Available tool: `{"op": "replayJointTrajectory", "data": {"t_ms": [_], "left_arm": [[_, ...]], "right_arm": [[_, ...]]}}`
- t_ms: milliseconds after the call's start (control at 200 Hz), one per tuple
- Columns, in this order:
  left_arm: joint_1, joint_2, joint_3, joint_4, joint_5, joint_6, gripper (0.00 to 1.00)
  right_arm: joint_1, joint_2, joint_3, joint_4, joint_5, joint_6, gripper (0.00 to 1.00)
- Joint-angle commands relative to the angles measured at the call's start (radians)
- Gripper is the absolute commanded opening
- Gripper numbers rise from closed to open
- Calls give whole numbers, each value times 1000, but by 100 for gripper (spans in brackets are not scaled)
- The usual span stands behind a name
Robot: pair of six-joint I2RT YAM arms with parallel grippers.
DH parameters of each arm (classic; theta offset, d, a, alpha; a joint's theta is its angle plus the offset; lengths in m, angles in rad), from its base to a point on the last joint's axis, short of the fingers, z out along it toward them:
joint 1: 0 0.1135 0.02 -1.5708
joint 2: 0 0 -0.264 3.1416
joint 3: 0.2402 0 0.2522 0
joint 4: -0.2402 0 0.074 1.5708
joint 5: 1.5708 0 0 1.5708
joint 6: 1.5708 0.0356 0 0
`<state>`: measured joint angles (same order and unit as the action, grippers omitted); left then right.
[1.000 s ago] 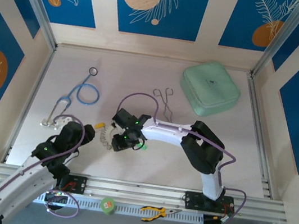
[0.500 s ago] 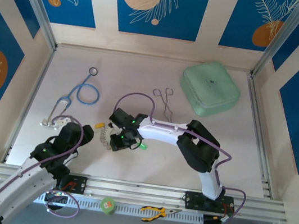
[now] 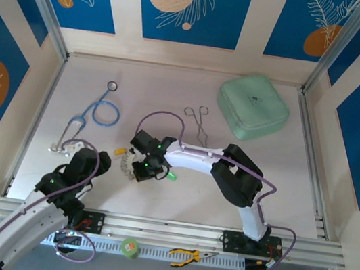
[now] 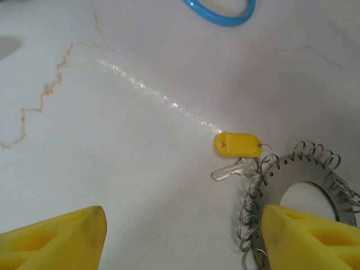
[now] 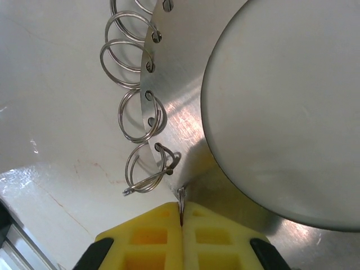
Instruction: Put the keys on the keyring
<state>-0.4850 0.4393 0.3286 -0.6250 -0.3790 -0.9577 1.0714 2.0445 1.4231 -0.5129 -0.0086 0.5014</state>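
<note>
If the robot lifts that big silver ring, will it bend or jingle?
The keyring looks like flat metal, so probably stiff. Its little loops hang through holes, so they'd likely swing and jingle. Shiny metal may slip.

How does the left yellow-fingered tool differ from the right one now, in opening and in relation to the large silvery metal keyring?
The left tool stands open, its yellow fingers wide apart; the right tool is shut, fingers pressed together. The left tool holds nothing, the large silvery metal keyring lying near one finger; the right tool pinches a thin metal piece at the keyring's rim. Both have yellow fingers and face the white table.
</note>
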Motion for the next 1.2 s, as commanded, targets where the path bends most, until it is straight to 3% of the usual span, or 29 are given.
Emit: {"op": "replayJointTrajectory", "data": {"t_ms": [0,120,255,410,605,740,820,975,1195], "left_arm": [[-4,-6,46,71,-12,121,72],[-6,16,51,247,44,283,72],[-7,91,46,502,196,480,70],[-16,221,71,716,395,715,61],[-24,320,112,777,595,1041,47],[-24,345,130,749,760,1200,47],[-25,361,122,759,880,1258,46],[-44,410,89,812,1077,1338,35],[-111,497,75,838,1156,1411,26]], "right_arm": [[6,-128,-55,10,79,-35,0],[7,-266,-184,89,175,-99,0],[-3,-423,-360,211,246,-191,0],[-76,-574,-535,345,184,-280,0],[-209,-746,-717,543,-70,-423,0],[-247,-833,-790,620,-190,-551,0],[-255,-862,-808,617,-227,-625,0],[-259,-896,-837,622,-279,-735,0],[-235,-908,-847,624,-291,-838,0]]}}
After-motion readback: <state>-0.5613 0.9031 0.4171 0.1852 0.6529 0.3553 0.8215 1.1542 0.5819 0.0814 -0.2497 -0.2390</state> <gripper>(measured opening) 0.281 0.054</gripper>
